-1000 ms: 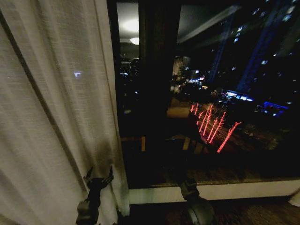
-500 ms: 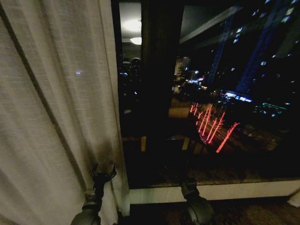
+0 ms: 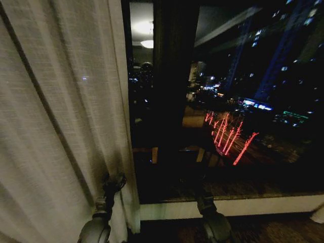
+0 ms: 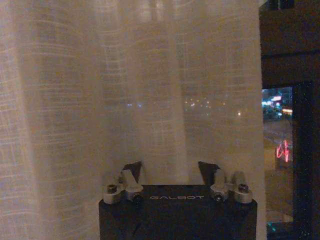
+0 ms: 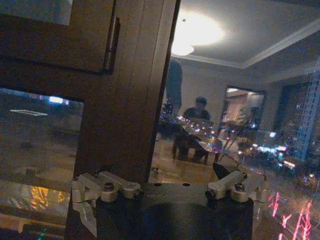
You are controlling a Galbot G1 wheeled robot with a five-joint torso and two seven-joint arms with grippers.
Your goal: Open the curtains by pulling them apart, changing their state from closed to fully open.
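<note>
Since the earlier frame the left gripper (image 3: 114,183) has come a little lower and nearer to the window frame, and its fingers (image 3: 120,178), which stood spread before, now look curled closer together against the cloth. In the left wrist view the fingers (image 4: 132,170) stand apart with a fold of the sheer off-white pleated curtain panel (image 3: 55,126) just in front of them; I cannot tell if they pinch it. This panel hangs to the left of the dark wooden window frame (image 3: 172,91), its edge just beside the frame. The right gripper (image 5: 165,175) waits low before the frame, its fingers spread. I judge that the left panel still hangs spread over glass, with city lights showing through it, so pulling it aside remains.
</note>
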